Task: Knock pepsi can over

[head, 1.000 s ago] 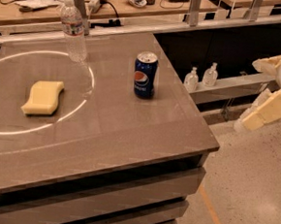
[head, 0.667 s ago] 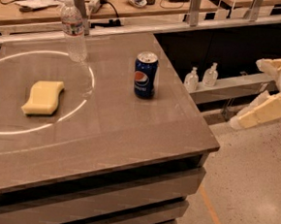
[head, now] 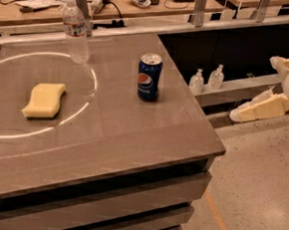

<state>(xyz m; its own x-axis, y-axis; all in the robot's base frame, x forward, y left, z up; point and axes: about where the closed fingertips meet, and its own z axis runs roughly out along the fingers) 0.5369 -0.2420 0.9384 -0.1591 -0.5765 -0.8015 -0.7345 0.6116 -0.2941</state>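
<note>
So far: nothing of the task is done. I see the pepsi can (head: 149, 77) standing upright, silver top up, logo turned toward the camera.
Can's place: upper middle of the frame, on the grey table (head: 132, 141), close to the table's right-hand side, with bare surface all round it.
Gripper: the gripper (head: 254, 88) sits at the right edge of the frame, off the table and above the floor, well apart from the can. Its two cream fingers are spread wide with nothing between them.
Neighbours: a clear water bottle (head: 75, 31) stands in the upper left, and a yellow sponge (head: 45, 99) lies at the left inside a bright ring of light (head: 93, 80). Both are well apart from the can.
What is left: by my reading, everything — the approach across the gap, contact with the can, and the push that tips it onto its side.
Next move, as I judge it: bring the arm leftward and up over the table's right edge, then nudge the can high on its wall so it topples rather than slides.
Risk: coming from the right should send the can toward the middle of the table, though once it is down it may roll.
</note>
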